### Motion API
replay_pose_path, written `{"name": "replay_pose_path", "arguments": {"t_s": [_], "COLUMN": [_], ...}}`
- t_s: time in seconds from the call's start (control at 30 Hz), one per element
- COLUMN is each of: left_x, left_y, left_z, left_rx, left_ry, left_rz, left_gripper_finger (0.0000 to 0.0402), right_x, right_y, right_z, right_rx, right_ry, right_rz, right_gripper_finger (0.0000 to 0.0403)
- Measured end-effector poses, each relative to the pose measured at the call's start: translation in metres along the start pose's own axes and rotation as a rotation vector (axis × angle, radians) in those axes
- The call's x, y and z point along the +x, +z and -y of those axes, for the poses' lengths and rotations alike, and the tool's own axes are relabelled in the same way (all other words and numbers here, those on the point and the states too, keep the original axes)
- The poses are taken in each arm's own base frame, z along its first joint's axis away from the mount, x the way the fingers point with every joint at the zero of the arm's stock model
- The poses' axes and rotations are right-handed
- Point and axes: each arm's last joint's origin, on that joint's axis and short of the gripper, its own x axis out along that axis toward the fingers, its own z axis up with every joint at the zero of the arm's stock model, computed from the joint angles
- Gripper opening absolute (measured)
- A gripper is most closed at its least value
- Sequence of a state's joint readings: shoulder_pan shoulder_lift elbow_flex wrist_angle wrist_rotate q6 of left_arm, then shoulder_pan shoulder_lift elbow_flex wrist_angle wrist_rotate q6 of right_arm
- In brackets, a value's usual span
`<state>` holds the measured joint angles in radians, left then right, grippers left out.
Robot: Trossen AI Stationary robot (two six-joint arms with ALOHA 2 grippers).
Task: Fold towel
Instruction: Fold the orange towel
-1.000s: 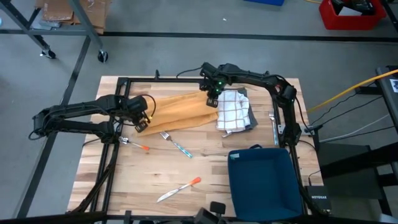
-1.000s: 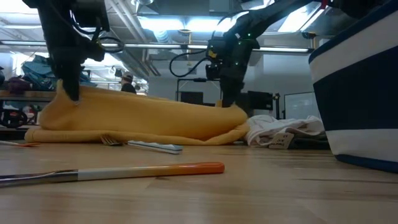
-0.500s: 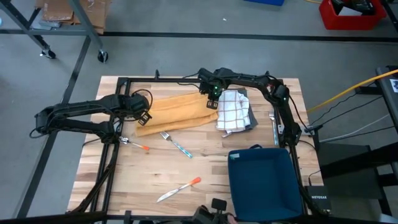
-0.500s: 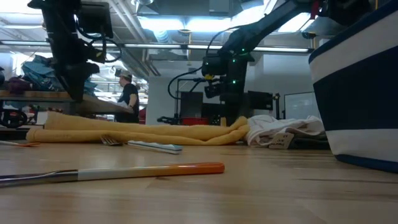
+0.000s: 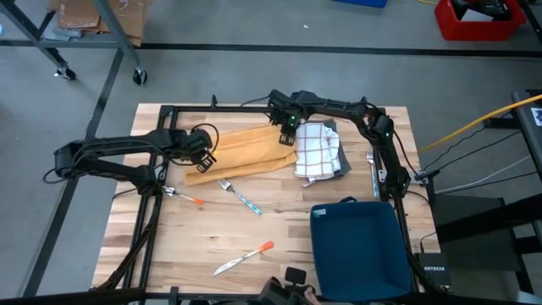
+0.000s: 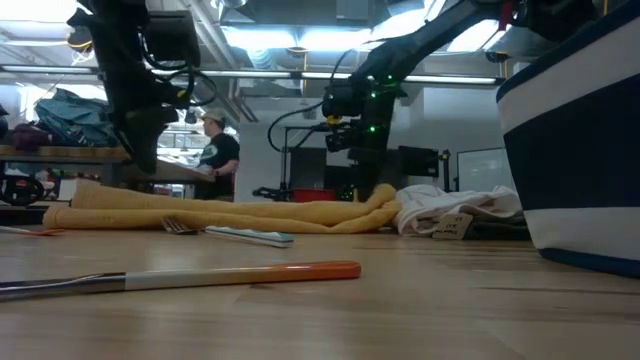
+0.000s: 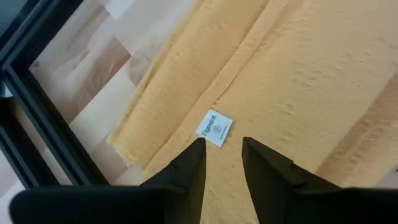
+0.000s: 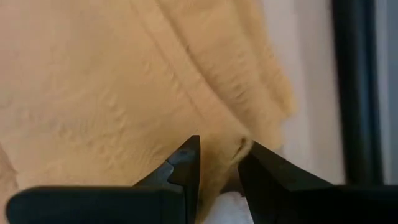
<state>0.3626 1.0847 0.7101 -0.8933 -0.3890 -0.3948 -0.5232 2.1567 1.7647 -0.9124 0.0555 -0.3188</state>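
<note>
The yellow towel (image 5: 241,151) lies folded in a long flat band across the far middle of the table; in the low view the towel (image 6: 230,213) rests low on the wood. My left gripper (image 5: 203,154) hovers open over its left end, near a white label (image 7: 214,127); the gap between its fingers (image 7: 221,146) shows bare towel. My right gripper (image 5: 286,129) stands open over the towel's right end, its fingers (image 8: 219,149) on either side of a folded edge (image 8: 249,140). I see neither touching the cloth.
A white checked cloth (image 5: 315,148) on a grey one lies right of the towel. A fork (image 5: 240,196), an orange-tipped utensil (image 5: 185,197) and an orange-handled knife (image 5: 246,257) lie nearer. A blue bin (image 5: 360,250) stands at the near right. Black frame rails (image 5: 212,107) border the table.
Both grippers have let go of the towel. Its raised edge, held up a second ago, has fallen, and the towel now lies flat and low. My left gripper has moved a little toward the table's right, over the towel, and both have sunk slightly.
</note>
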Motion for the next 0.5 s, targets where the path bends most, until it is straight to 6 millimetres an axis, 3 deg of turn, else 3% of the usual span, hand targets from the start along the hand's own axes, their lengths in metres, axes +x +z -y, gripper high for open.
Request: {"name": "replay_pose_path", "arguments": {"t_s": [0.37,0.5], "left_x": [0.004,0.004], "left_y": [0.0,0.0], "left_z": [0.002,0.002], "left_rx": [0.043,0.042], "left_ry": [0.006,0.006], "left_rz": [-0.026,-0.027], "left_gripper_finger": [0.0092,0.0099], "right_x": [-0.051,-0.064], "right_y": [0.023,0.024], "right_z": [0.01,0.006], "right_rx": [0.009,0.1], "right_ry": [-0.025,0.066], "right_rz": [0.084,0.081], "right_gripper_finger": [0.0106,0.0106]}}
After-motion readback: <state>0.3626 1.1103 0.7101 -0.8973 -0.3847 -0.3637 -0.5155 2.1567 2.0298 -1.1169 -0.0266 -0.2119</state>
